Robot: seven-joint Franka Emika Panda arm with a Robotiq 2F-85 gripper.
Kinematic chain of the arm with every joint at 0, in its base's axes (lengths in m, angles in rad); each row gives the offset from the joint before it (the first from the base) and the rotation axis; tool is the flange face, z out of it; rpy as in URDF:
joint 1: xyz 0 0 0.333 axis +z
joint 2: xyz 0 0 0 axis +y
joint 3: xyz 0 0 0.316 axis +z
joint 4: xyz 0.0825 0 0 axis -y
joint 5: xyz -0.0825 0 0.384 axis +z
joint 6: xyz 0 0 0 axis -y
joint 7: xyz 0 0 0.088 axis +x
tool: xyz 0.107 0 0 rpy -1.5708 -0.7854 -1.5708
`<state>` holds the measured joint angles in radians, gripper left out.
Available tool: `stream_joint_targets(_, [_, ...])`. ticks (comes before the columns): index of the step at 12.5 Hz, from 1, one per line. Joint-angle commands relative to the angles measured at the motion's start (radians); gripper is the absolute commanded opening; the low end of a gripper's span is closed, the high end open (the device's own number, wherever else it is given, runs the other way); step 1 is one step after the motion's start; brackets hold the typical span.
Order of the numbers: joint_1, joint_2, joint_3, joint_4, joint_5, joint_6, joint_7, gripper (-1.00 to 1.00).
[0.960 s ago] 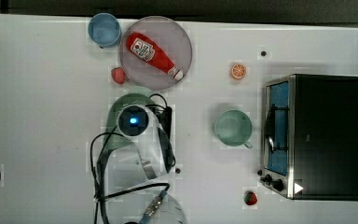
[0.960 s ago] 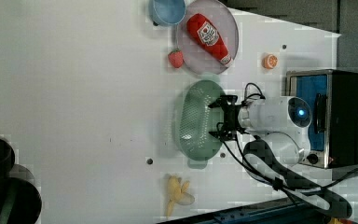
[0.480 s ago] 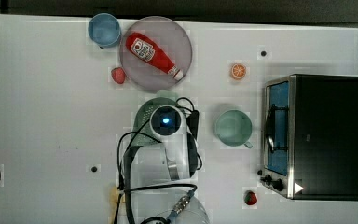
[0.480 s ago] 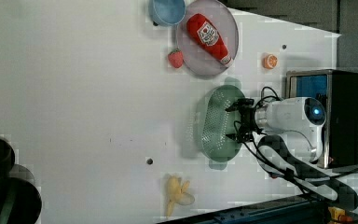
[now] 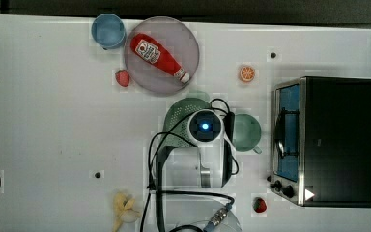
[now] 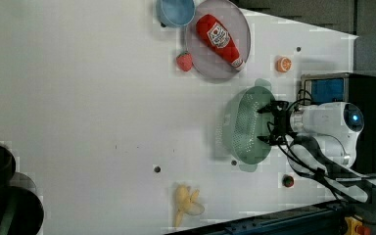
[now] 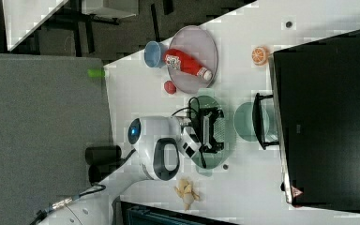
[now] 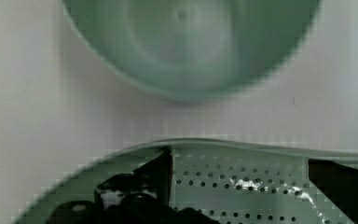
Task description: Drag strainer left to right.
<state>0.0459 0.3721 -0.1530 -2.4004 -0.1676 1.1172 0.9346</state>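
strainer (image 6: 247, 125): under and around the claw (image 6: 270, 125), on the white tabletop (image 5: 48, 121); the claw reaches down inside the bowl, at the side nearer the mug.
long axis: runs up and down in the left view, so it lies crosswise to the drag toward the mug.
claw: fingers (image 8: 156, 170) spread wide inside the perforated bowl, just by its wall, clamped on nothing; I judge they push the wall.
mug (image 5: 246, 131): just beyond the strainer rim on the top view's right, a narrow strip of tabletop between them.
oven (image 5: 326, 140): further right, past the mug.
judgement: little room is left before the rim meets the mug.
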Motion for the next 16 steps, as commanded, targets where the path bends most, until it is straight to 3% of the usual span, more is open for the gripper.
stream_joint_targets(1, [0.019,-0.008,-0.053,0.01,0.006,-0.009,-0.121,1.0])
stream_joint_targets(4, [0.019,-0.01,-0.074,0.013,0.005,-0.002,-0.142,1.0])
stream_joint_targets(8, [0.02,-0.119,-0.012,0.017,0.006,-0.057,-0.403,1.0])
stream_joint_targets(12, [0.02,-0.322,0.014,0.075,0.015,-0.334,-0.618,1.0])
stream_joint_targets(16, [0.022,-0.543,0.023,0.151,0.159,-0.618,-0.806,1.0])
